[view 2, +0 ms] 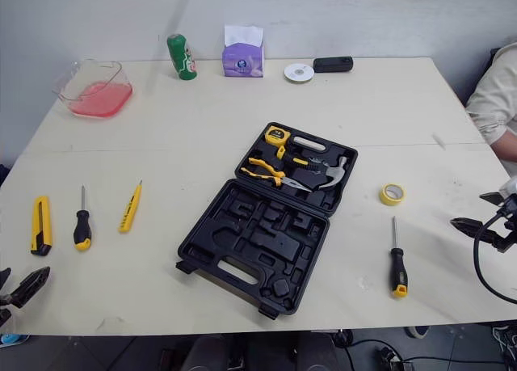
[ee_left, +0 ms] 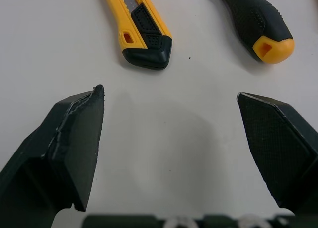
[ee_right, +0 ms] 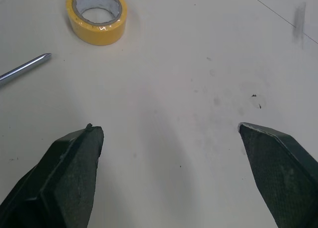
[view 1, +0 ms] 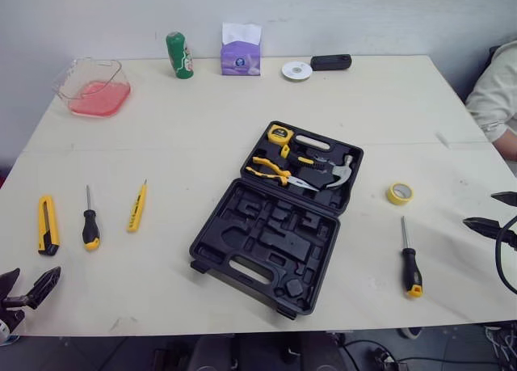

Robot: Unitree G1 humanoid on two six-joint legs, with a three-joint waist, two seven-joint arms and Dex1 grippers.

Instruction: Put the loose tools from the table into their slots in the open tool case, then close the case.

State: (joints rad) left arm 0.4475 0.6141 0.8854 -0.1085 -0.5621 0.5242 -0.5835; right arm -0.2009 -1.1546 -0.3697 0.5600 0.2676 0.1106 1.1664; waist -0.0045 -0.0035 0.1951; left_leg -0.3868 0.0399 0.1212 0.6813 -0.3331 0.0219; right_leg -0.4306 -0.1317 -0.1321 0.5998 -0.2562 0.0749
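At the near left corner of the table, the left gripper is seen with its fingers spread wide and nothing held between them. Just beyond it a yellow utility knife is laid, with a short screwdriver to its right and a yellow tester pen further right. Along the far edge a glass dish, a green bottle and a tissue pack are set. The tool case lies open in the middle of the table; a tape measure, pliers and a hammer are seated in its far half, while the near half's slots are bare. To the right a tape roll is found, and a long screwdriver nearer. At the right edge the right gripper is held spread apart, gripping nothing
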